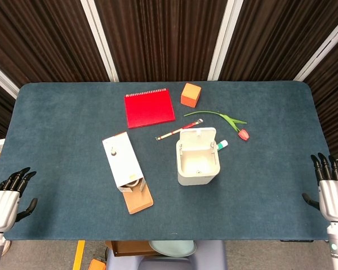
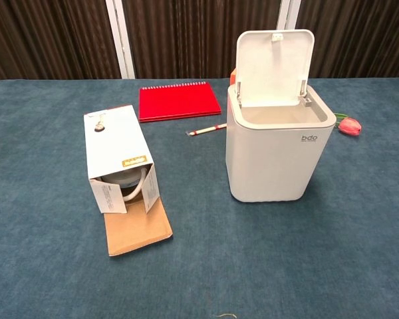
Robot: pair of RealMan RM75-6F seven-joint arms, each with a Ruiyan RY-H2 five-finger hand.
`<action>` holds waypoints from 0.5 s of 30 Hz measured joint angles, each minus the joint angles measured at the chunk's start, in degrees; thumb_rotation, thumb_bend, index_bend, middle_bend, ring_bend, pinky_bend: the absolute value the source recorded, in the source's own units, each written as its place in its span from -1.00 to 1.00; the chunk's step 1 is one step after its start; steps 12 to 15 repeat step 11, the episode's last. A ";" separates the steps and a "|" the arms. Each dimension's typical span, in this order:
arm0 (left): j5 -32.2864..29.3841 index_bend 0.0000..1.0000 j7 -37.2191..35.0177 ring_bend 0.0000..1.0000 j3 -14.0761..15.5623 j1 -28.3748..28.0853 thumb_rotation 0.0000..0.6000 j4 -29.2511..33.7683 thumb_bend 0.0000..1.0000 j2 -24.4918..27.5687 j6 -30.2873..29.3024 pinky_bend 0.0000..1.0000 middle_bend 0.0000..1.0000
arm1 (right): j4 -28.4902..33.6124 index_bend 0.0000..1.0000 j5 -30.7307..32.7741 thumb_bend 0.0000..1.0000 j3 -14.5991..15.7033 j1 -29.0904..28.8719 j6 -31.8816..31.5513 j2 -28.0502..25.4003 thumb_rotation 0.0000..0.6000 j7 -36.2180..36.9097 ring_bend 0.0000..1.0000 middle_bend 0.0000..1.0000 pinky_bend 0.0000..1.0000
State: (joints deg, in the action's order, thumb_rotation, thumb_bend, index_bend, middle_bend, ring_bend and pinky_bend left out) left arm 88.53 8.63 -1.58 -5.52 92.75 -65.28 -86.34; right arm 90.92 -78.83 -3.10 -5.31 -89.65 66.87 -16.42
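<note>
1. Head view gives us both hands over the table (image 1: 62,112). The left hand (image 1: 4,198) hangs over the near left corner and the right hand (image 1: 333,188) over the near right corner. Each has its fingers spread and grips nothing. The chest view shows neither hand.
2. We find the tulip (image 1: 243,134) nearest the right hand. It lies flat on the cloth, well apart from the hand, with its bloom just right of the white bin (image 1: 198,157) and its stem running back toward the orange block (image 1: 190,94).
3. The cardboard box (image 1: 121,161) is the left hand's nearest thing. It lies on its side with its flap open toward us.
4. We judge that any reach for the tulip should come in low from the right, because the bin's raised lid stands close beside the bloom.
5. The stem looks thin and flat against the cloth, so we favour a light pinch on it near the bloom, not on the petals.
6. We keep clear of the small tube (image 1: 222,144) and the pencil (image 1: 178,130) beside the bin.
</note>
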 measured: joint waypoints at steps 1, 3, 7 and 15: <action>-0.03 -0.69 -0.03 -0.69 -0.03 -0.01 1.00 -0.07 -0.25 -0.04 -0.01 -0.37 -0.76 | 0.06 -0.74 0.03 -0.83 0.02 0.05 0.19 -0.03 1.00 -0.25 -0.91 -0.69 -0.58; -0.07 -0.72 -0.14 -0.69 -0.07 -0.02 1.00 -0.17 -0.25 -0.11 -0.01 -0.37 -0.76 | 0.21 -0.74 0.23 -0.83 0.06 0.11 0.77 -0.10 1.00 -0.95 -0.91 -0.70 -0.58; -0.23 -0.75 -0.17 -0.69 -0.16 -0.01 1.00 -0.35 -0.25 -0.20 -0.06 -0.37 -0.76 | 0.78 -0.74 0.62 -0.83 0.11 0.23 1.87 -0.25 1.00 -2.04 -0.91 -0.72 -0.58; -0.25 -0.76 -0.26 -0.69 -0.17 -0.01 1.00 -0.39 -0.25 -0.22 -0.07 -0.37 -0.76 | 1.08 -0.74 0.42 -0.83 -0.04 0.48 1.99 -0.34 1.00 -2.19 -0.91 -0.72 -0.58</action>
